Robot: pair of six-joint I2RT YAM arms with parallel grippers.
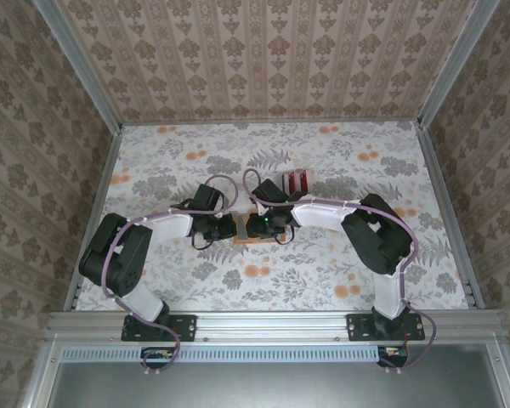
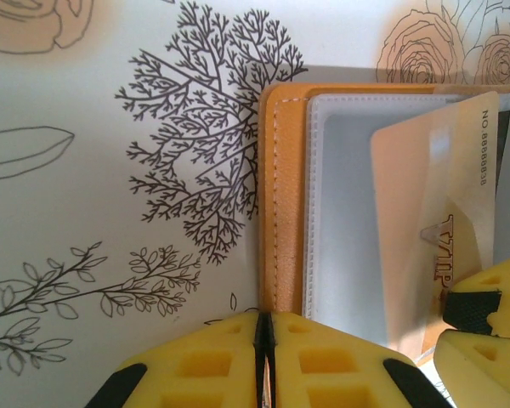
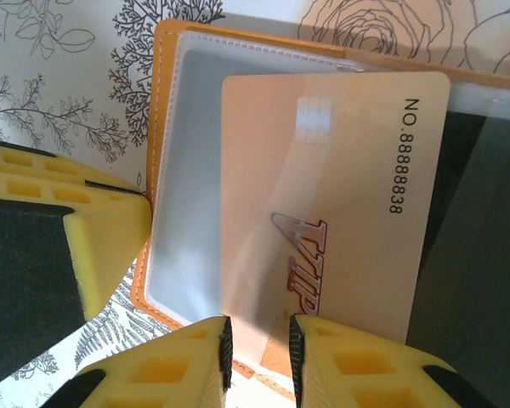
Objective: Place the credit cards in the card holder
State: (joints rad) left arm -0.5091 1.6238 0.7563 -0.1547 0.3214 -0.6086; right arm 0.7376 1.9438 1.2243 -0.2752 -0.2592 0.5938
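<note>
Risk: right claw [image 3: 259, 340], part open over VIP card [image 3: 340, 195] at its 6 o'clock edge, may jam it vs. clear sleeve [image 3: 187, 187] if card holder [image 3: 163, 102] shifts off pressed-together left claw [image 2: 266, 336].

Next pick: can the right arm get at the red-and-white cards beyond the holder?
Likely not yet: right gripper is part open over the gold VIP card at the card holder. Path to the striped cards looks free.

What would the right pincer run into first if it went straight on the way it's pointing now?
Probably the card holder: its orange edge lies just past the right pincer, which is part open over the gold card. Whether it would hit that edge or ride over it is unclear.
</note>
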